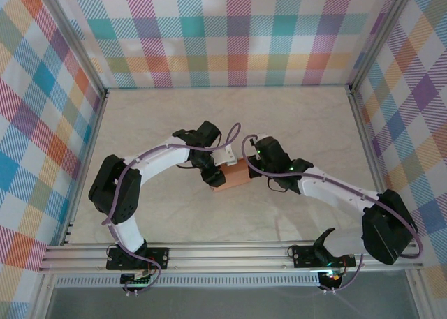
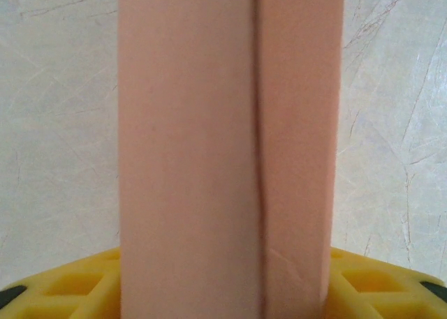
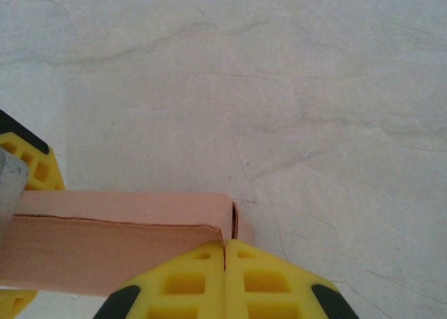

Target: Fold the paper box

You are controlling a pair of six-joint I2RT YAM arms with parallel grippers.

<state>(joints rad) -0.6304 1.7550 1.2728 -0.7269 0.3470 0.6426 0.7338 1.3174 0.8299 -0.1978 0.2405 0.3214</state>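
Observation:
The paper box [image 1: 234, 176] is a small salmon-orange rectangular box lying at the middle of the table, between both arms. My left gripper [image 1: 214, 171] is opening around it across its width. In the left wrist view the box [image 2: 188, 158] runs up the middle, with a seam down its face and a yellow finger [image 2: 66, 285] on each side. My right gripper [image 3: 225, 253] is shut, its yellow tips pressed against the box [image 3: 105, 242] at its end corner, beside a narrow slit at the end flap. I cannot tell whether card is pinched between those tips. The right gripper [image 1: 254, 167] meets the box from the right.
The pale marbled table [image 1: 300, 123] is bounded by aluminium rails and checked walls on three sides. The left gripper's yellow fingers [image 3: 31, 169] show at the left edge of the right wrist view. Both arm bases sit on the near rail [image 1: 230, 257].

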